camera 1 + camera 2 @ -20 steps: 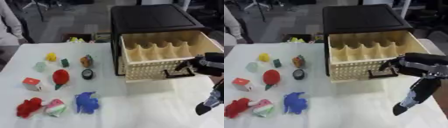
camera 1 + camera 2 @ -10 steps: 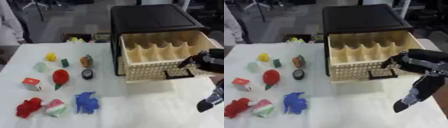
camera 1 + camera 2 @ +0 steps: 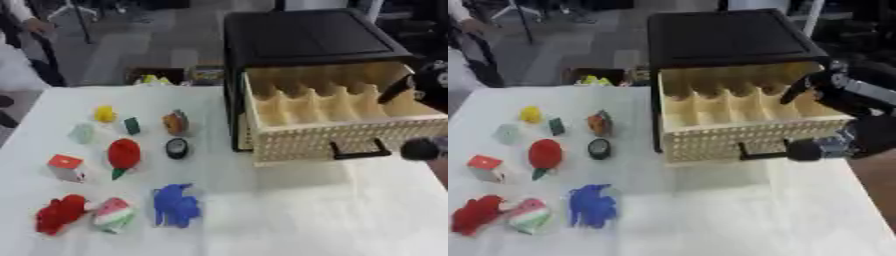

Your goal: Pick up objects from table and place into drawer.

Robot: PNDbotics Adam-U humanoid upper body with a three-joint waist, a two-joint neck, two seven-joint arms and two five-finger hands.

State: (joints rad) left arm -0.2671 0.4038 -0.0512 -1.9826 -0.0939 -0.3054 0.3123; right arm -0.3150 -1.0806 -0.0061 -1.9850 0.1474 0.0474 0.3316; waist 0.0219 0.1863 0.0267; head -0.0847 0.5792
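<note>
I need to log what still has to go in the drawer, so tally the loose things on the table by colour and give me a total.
Red: 3, a lumpy toy, a round fruit, a red-topped cube
Yellow: 1
Green: 2, a pale piece, a dark block
Blue: 1
Black: 1
Mixed colours: 2, an orange and grey piece, a pink and green piece
Total: 10

Objs (image 3: 123,153) left of drawer (image 3: 337,131) on table (image 3: 289,215)

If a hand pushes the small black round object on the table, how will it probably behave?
The small black round object looks like a short disc lying flat, so it would probably slide, not roll. It seems small, likely light. It stands apart from the red toy, so there is room.
</note>
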